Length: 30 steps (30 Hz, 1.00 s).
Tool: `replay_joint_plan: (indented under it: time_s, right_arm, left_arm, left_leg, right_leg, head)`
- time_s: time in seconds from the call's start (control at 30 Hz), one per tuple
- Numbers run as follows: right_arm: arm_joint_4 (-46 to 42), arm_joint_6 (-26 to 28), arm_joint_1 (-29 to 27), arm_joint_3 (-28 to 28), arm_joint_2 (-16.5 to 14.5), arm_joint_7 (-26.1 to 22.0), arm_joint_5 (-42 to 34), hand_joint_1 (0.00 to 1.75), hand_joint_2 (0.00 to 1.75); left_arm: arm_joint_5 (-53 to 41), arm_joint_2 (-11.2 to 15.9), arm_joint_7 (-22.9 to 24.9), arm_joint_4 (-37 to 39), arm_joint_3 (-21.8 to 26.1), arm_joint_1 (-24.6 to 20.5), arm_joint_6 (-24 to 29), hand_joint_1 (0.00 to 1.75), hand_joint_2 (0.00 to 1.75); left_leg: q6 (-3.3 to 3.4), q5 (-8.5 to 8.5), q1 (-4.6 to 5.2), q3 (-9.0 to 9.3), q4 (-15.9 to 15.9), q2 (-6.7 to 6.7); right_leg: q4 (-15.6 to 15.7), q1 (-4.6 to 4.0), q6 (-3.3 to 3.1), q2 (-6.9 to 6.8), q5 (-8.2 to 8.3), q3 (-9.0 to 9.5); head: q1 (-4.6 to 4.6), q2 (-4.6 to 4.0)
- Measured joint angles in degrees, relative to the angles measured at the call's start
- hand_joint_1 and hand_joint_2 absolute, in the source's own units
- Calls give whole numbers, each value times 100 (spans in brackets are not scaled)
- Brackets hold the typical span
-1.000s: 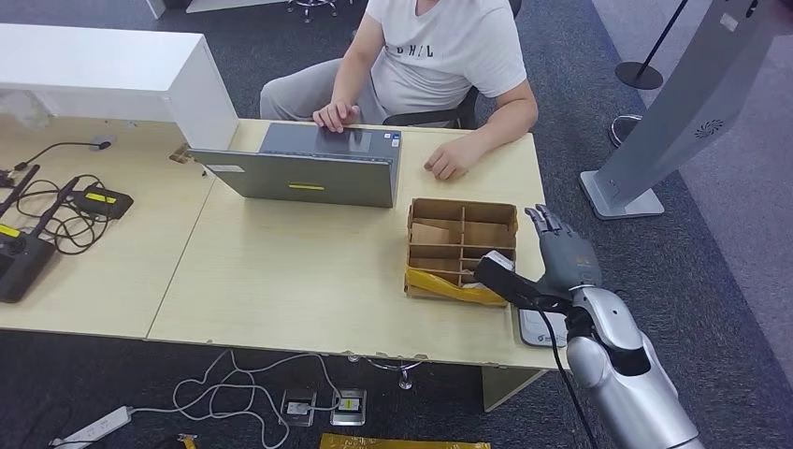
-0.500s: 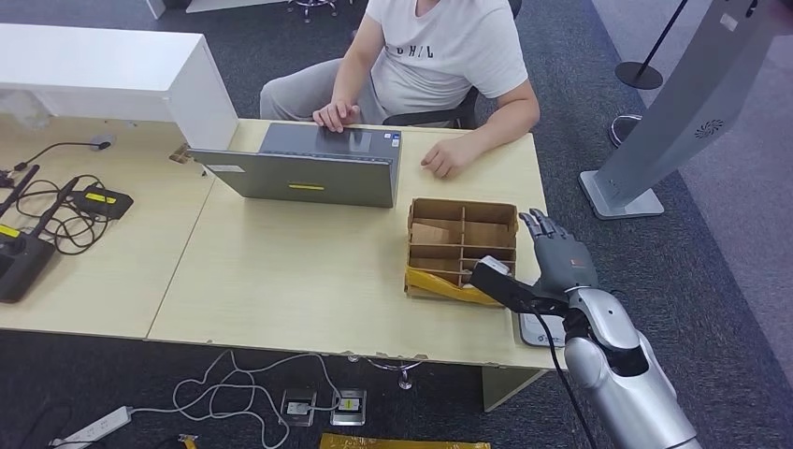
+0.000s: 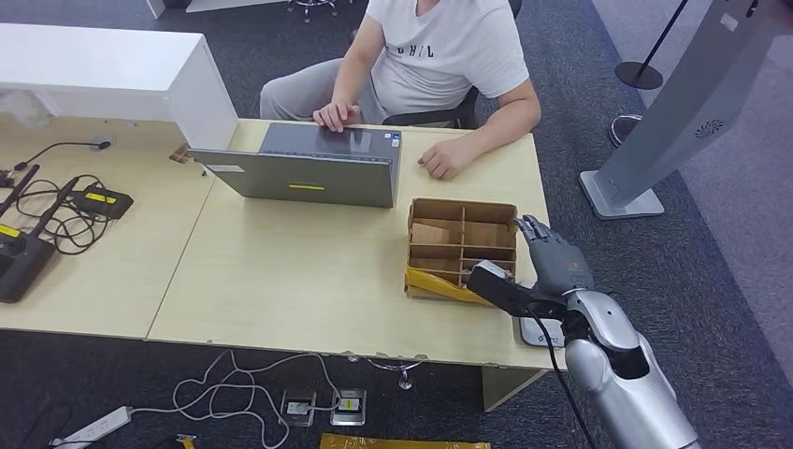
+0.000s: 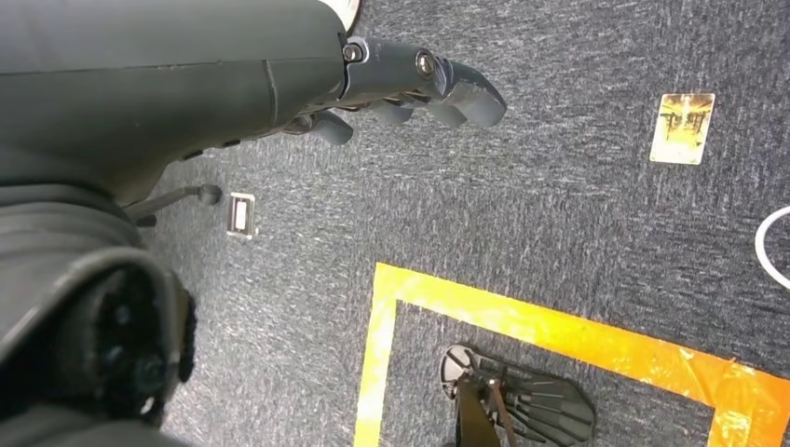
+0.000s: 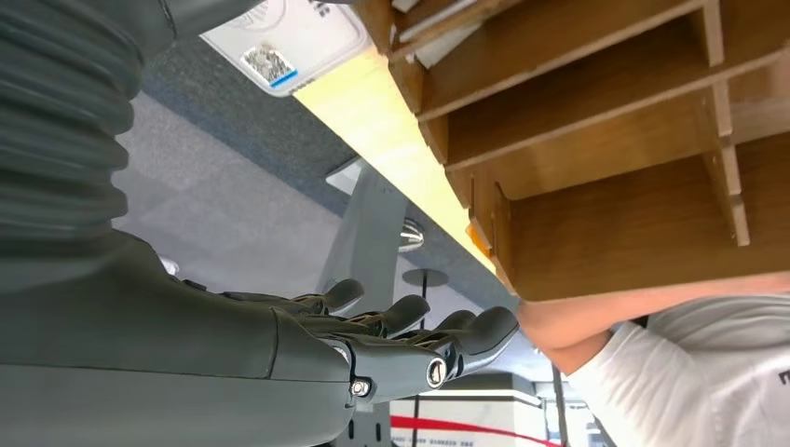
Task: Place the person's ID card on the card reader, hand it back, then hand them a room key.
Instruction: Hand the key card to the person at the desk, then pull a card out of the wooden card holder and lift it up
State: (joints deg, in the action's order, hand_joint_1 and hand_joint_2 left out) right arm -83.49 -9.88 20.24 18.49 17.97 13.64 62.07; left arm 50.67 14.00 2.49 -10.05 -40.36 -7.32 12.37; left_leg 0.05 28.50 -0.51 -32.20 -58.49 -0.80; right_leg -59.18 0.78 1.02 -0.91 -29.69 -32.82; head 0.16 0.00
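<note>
Barely moved since a second ago, the right hand (image 3: 554, 260) now hangs at the right rim of the divided cardboard box (image 3: 461, 245), fingers stretched out together and holding nothing. Just behind the hand, under its wrist, a white card reader (image 3: 535, 330) lies on the counter (image 3: 309, 271) edge. Cards seem to sit in the box slots beside the fingers, though which is the room key is unclear. Beyond the hand, the person's hand (image 3: 439, 163) rests near a laptop (image 3: 309, 168). Hanging over carpet, the left hand (image 4: 410, 88) is loosely extended, empty.

Matt brown cardboard box (image 3: 462, 245) on pale smooth wood-look desk (image 3: 299, 271); rough grey carpet (image 4: 559, 214)
</note>
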Motion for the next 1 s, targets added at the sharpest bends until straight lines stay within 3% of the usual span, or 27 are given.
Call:
replay_joint_plan:
  time_s: [1.0]
  right_arm:
    - [-391,-172,-215,335,76,107,-315,0,175]
  left_arm:
    - [47,30,0,0,-26,0,-12,0,0]
  left_leg:
    - [0,0,0,1,0,1]
  right_leg:
    - [0,0,0,2,0,0]
  head:
    - [-1,0]
